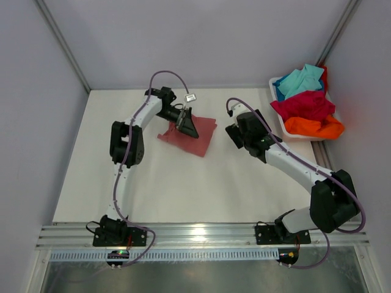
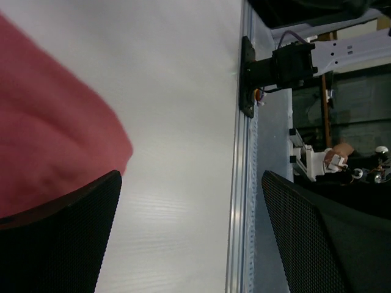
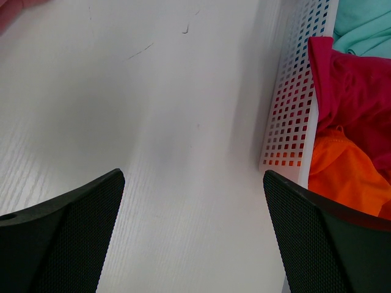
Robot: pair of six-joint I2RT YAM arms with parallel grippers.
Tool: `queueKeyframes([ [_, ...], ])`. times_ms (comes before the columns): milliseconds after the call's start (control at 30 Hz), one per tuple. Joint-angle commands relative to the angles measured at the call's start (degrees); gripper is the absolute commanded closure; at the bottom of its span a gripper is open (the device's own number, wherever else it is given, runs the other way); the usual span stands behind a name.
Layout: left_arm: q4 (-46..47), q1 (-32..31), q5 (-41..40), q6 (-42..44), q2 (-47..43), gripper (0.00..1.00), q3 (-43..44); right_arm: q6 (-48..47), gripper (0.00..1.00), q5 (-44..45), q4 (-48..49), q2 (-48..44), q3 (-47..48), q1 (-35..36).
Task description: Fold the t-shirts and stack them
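A dusty salmon-pink t-shirt (image 1: 198, 135) lies folded flat on the table at the back centre. My left gripper (image 1: 187, 127) hovers over its left part, open and holding nothing. In the left wrist view the pink t-shirt (image 2: 49, 122) fills the left side, and bare table shows between the left gripper (image 2: 190, 177) fingers. My right gripper (image 1: 234, 135) is open over bare table between the pink shirt and the tub. In the tub lie a turquoise t-shirt (image 1: 299, 80), a crimson t-shirt (image 1: 302, 105) and an orange t-shirt (image 1: 314, 127), all crumpled.
The white perforated tub (image 1: 276, 105) stands at the back right; its wall (image 3: 293, 91) is close to my right gripper (image 3: 193, 177) on its right side. An aluminium rail (image 1: 201, 235) runs along the table's near edge. Grey walls enclose the back and sides.
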Motion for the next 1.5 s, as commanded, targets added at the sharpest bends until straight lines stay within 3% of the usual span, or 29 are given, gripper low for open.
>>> queueKeyframes([
  [0, -1.39, 4.26, 2.51, 1.53, 4.67, 0.01, -0.18, 0.73, 0.01, -0.50, 1.35, -0.07, 0.85, 0.03],
  [233, -4.63, 6.46, 1.02, 4.42, 9.59, 0.01, 2.54, 0.64, 0.01, -0.68, 1.09, 0.72, 1.03, 0.11],
  [400, -8.06, 6.55, 2.42, 8.03, 9.69, 0.01, 1.93, 0.64, 0.01, -1.37, 0.65, 1.43, 1.21, 0.12],
  [600, -13.00, 6.55, 3.57, 10.24, 7.67, 0.01, 8.25, 0.55, 0.01, -2.26, 0.56, 1.25, 1.12, 0.03],
  [700, -2.42, 6.55, 2.78, 3.49, 3.55, 0.01, 7.21, 0.55, 0.00, -2.34, 0.38, 1.87, 1.38, 0.11],
  [833, 16.16, 6.55, 3.38, -14.06, -0.16, 0.01, 0.88, 0.55, 0.01, -2.34, 0.29, 1.87, 1.38, 0.11],
  [1033, 28.30, 6.55, 4.80, -25.36, 4.41, 0.01, 0.43, 0.29, 0.01, -2.52, 0.29, 1.78, 1.12, 0.12],
  [1133, 29.37, 6.55, 4.09, -28.88, 7.31, 0.01, 0.17, 0.29, 0.01, -2.61, 0.12, 1.78, 1.21, 0.03],
  [1467, 25.25, 6.46, -0.21, -25.80, 9.51, 0.01, -2.20, 0.38, 0.01, -4.98, -0.85, 1.43, 1.29, 0.03],
])
